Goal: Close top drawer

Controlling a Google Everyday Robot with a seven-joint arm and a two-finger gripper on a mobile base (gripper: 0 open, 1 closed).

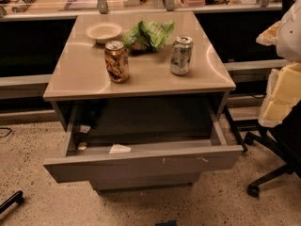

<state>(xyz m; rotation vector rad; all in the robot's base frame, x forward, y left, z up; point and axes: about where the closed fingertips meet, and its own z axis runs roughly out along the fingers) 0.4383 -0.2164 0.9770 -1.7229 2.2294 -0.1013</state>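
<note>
Top drawer (pixel 141 166), wide, shallow, grey, flat front with no handle: wide open. We see its front panel well forward of the front edge of the glossy beige square counter (pixel 84 79), with white scuffs right of centre. Inside, a white paper scrap (pixel 120 149) lies against the front wall.

On the counter:
- brown-gold drink can (pixel 116 61), upright, left of centre, towards the front edge
- green-and-white drink can (pixel 181 55), upright, right of centre, well apart from the first
- off-white shallow bowl (pixel 104 32) near the back-left corner
- crumpled green snack bag (pixel 149 34) at the back edge, just beside the bowl

Gripper (pixel 165 223): we see a pale cream shape at the right edge of the view, away from the drawer front and not touching it. Wide open, holding nothing.

Black office chair base (pixel 270 175) stands beyond the counter's right edge.
</note>
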